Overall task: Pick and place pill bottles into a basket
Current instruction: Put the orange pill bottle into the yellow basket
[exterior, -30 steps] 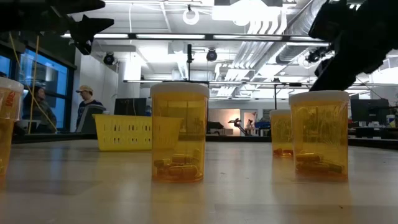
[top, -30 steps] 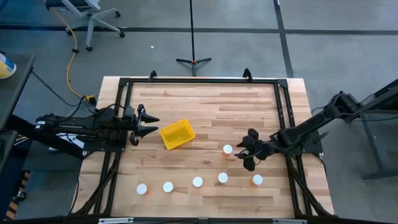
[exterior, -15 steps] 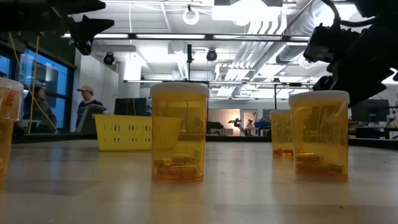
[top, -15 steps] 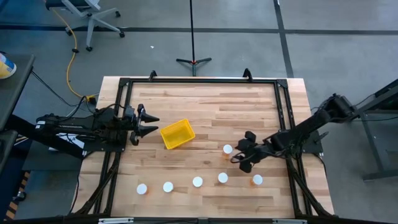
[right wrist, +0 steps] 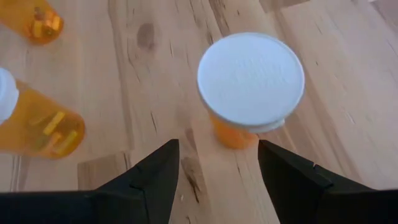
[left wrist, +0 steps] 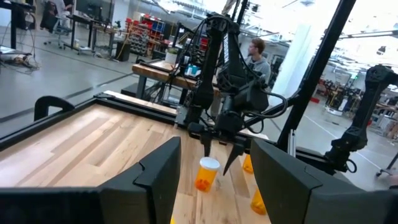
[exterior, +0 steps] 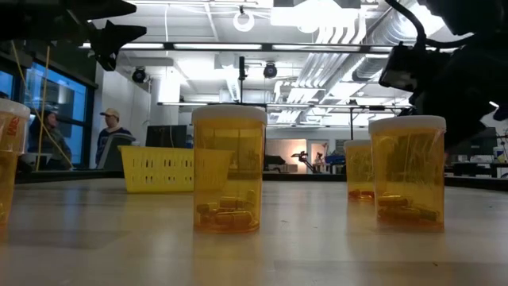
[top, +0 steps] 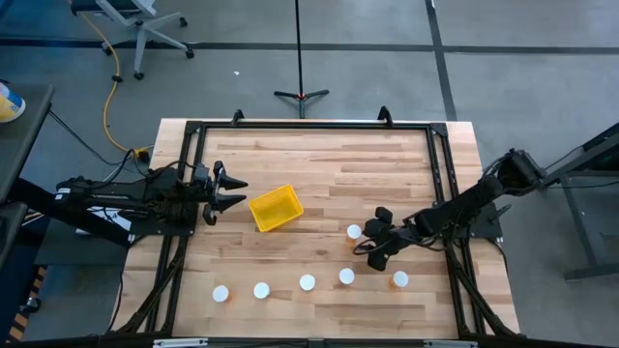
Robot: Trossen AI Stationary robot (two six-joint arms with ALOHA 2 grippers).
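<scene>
Faintly embossed cap lettering (right wrist: 251, 73) — unreadable — on bottle (right wrist: 239, 127).

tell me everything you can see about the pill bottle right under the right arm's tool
The pill bottle is translucent amber plastic with a round white cap, standing upright on the wooden table, right of the yellow basket and apart from the row of five. The right tool hovers over it, fingers open, touching nothing.
</scene>
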